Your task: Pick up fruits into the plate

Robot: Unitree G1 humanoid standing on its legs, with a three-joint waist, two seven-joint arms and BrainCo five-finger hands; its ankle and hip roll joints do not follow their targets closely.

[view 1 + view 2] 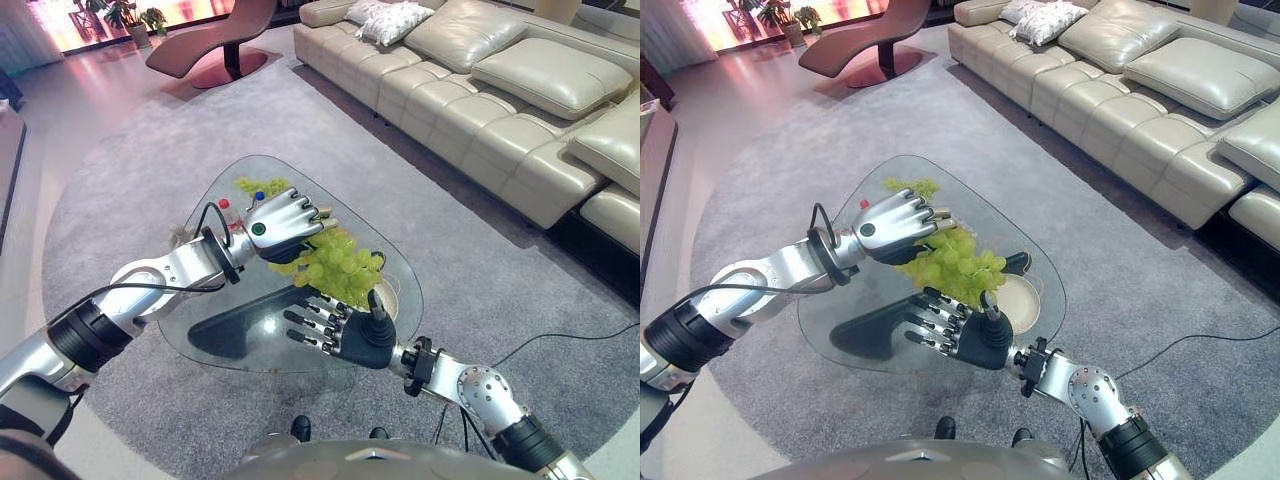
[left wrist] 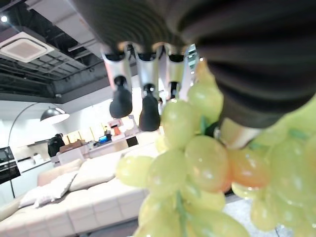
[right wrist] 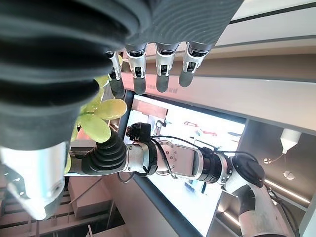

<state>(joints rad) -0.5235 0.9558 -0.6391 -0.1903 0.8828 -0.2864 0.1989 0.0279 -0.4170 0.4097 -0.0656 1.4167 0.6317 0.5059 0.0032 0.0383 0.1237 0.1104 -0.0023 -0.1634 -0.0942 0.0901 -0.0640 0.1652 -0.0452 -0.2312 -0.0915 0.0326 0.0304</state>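
Observation:
My left hand is shut on a bunch of green grapes, holding it in the air over the middle of the glass table. The grapes press close against the palm and thumb in the left wrist view. My right hand lies open, palm up, just under the hanging bunch, with its straight fingers pointing toward the left arm. A cream plate rests on the table right behind the right hand's thumb, partly hidden. A second green bunch lies at the table's far side.
Two small things, one with a red cap and one with a blue cap, stand by the far bunch. A dark object lies beyond the plate. A beige sofa runs along the right; a lounge chair stands far back.

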